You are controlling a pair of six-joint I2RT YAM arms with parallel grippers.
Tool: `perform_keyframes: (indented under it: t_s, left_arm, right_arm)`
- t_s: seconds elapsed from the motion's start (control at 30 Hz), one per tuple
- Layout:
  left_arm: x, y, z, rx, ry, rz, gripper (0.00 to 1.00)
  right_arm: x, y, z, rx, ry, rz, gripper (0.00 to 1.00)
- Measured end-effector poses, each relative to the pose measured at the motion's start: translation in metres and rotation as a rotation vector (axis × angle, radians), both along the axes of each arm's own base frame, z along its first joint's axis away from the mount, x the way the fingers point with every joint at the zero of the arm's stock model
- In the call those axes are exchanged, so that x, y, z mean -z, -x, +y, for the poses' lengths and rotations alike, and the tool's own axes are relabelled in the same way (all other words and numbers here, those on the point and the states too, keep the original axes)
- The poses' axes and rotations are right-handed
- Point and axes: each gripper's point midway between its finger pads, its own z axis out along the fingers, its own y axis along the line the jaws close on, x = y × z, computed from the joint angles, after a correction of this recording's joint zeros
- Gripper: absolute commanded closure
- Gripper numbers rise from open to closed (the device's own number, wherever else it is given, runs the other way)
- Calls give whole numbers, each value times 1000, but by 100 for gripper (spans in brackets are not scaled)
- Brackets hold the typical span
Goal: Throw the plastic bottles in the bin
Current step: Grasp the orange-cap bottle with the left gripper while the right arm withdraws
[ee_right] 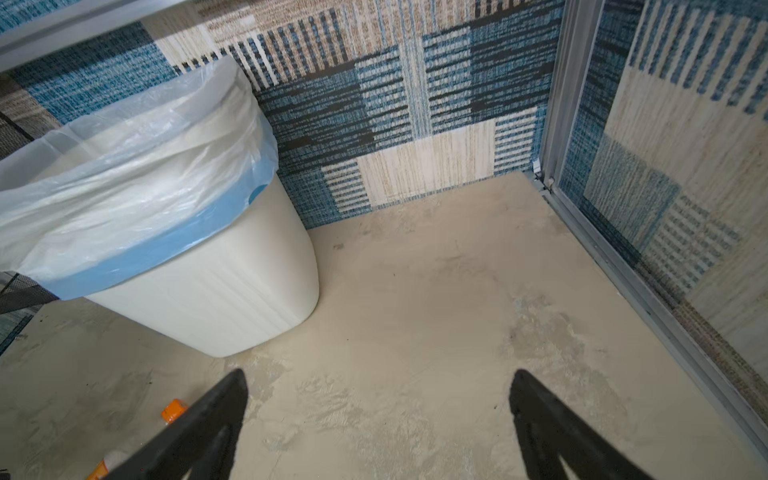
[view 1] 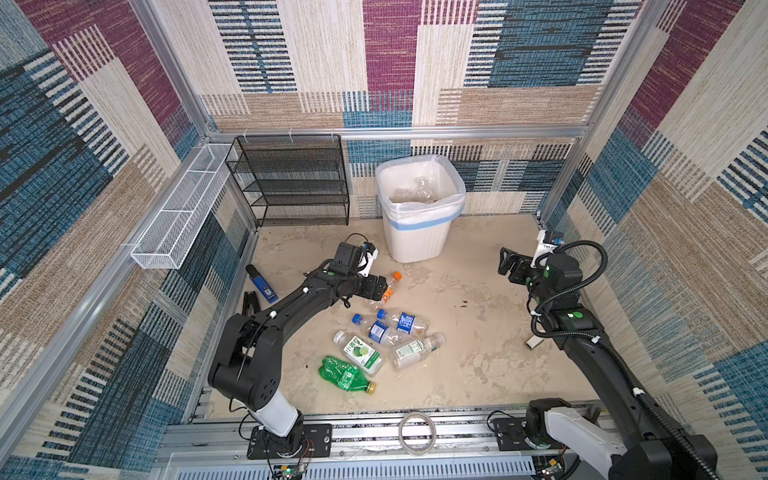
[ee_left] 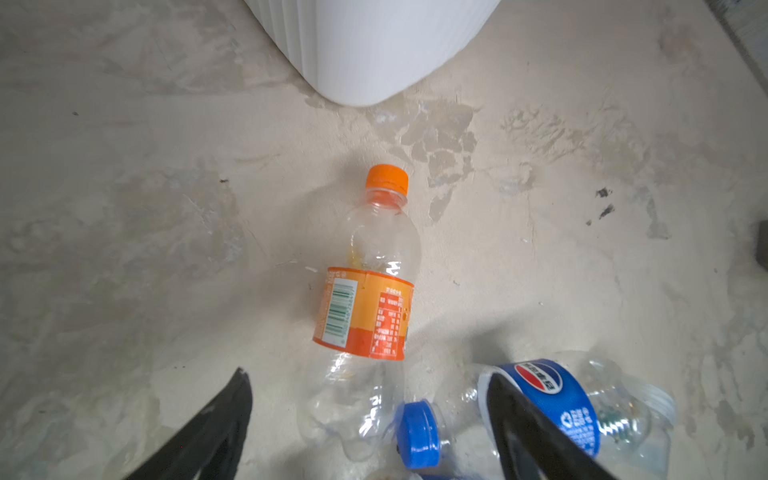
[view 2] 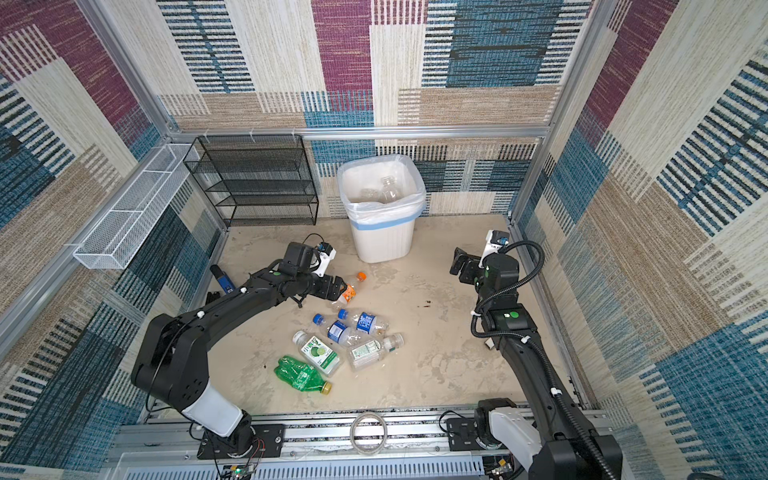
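Observation:
A clear plastic bottle with an orange cap and orange label (ee_left: 365, 316) lies on the floor, cap towards the white ribbed bin (view 1: 415, 245). My left gripper (ee_left: 368, 376) is open, with a finger on each side of this bottle's clear base and a gap to each. In both top views this gripper (view 1: 380, 289) (view 2: 338, 289) sits low over that bottle (view 1: 390, 286). A blue-label bottle (ee_left: 561, 395) lies partly under one finger. Several more bottles (view 1: 386, 332) and a crushed green bottle (view 1: 343, 374) lie nearby. Clear bottles (view 1: 419, 187) lie in the bin. My right gripper (ee_right: 378, 382) (view 1: 503, 262) hangs open and empty right of the bin (ee_right: 216, 307).
A black mesh rack (view 1: 295, 183) stands against the back wall left of the bin. A white wire basket (view 1: 183, 212) hangs on the left wall. A blue-and-black handheld tool (view 1: 262, 284) lies by the left wall. A tape roll (view 1: 417, 432) rests on the front rail.

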Motion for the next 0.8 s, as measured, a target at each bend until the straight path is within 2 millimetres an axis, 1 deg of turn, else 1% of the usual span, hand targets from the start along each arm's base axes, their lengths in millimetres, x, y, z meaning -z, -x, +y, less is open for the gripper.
perform_keyframes:
  t_s: [0.1, 0.2, 0.4, 0.5, 0.67, 0.7, 0.8]
  left_arm:
    - [23, 9, -9, 36, -42, 48, 12]
    - [35, 9, -14, 49, -88, 62, 13]
    - [51, -9, -11, 21, -161, 73, 16]
    - [60, -15, -11, 14, -194, 90, 17]
    - [69, -21, -11, 7, -219, 102, 27]
    - [69, -21, -11, 7, -220, 103, 31]
    - [67, -20, -10, 5, -217, 97, 37]
  right_arm:
    - [6, -3, 3, -17, -16, 14, 1]
    - [10, -6, 6, -32, -26, 22, 1]
    - [13, -9, 10, -51, -44, 19, 1]
    - [18, -8, 10, -51, -49, 28, 2]
    - [20, -7, 11, -55, -55, 33, 1]
    - [21, -7, 11, -54, -57, 35, 0]
    - [23, -9, 12, -58, -62, 34, 0]
